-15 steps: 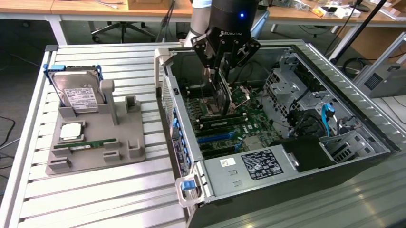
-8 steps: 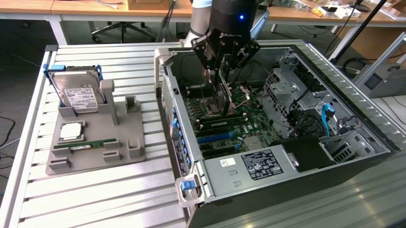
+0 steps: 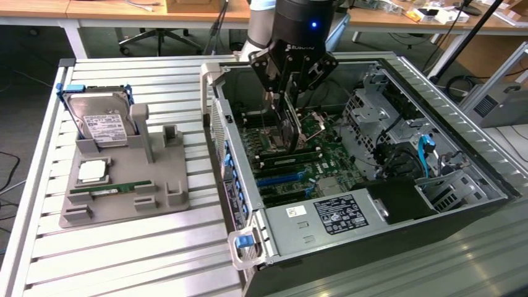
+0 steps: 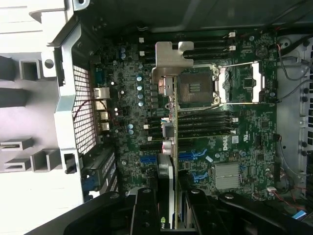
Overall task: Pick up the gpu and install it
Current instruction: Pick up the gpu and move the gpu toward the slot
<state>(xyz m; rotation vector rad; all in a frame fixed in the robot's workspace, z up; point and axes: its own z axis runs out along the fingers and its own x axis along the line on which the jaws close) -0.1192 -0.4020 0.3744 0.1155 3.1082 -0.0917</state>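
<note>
Starting at the exterior view's left, the slatted silver metal table (image 3: 123, 260) has bare slats open in front of the grey moulded parts holder (image 3: 132, 162). Count on that holder: one silver hard drive in a blue frame (image 3: 101, 120) standing on edge at the back, one square silver processor chip (image 3: 91, 171) lying flat, and one narrow green RAM stick (image 3: 111, 187) set in a slot along the front. Next rightwards is the open black computer case (image 3: 216, 124), with its perforated wall near the holder. Inside it your black gripper (image 3: 289, 93) reaches in from above, fingers (image 4: 144, 210) clamped on both faces of the one gpu (image 3: 289, 131), a thin dark card with a silvery metal end bracket (image 4: 171, 61). The card hangs edge-down over the green motherboard (image 3: 326, 158), by the processor socket (image 4: 195, 88); you cannot tell whether its lower edge touches. For clearance you have the case wall on one side and the grey drive cage (image 3: 375, 105) on the other, both apart from the card. Further right is one blue cable (image 3: 426, 154).
</note>
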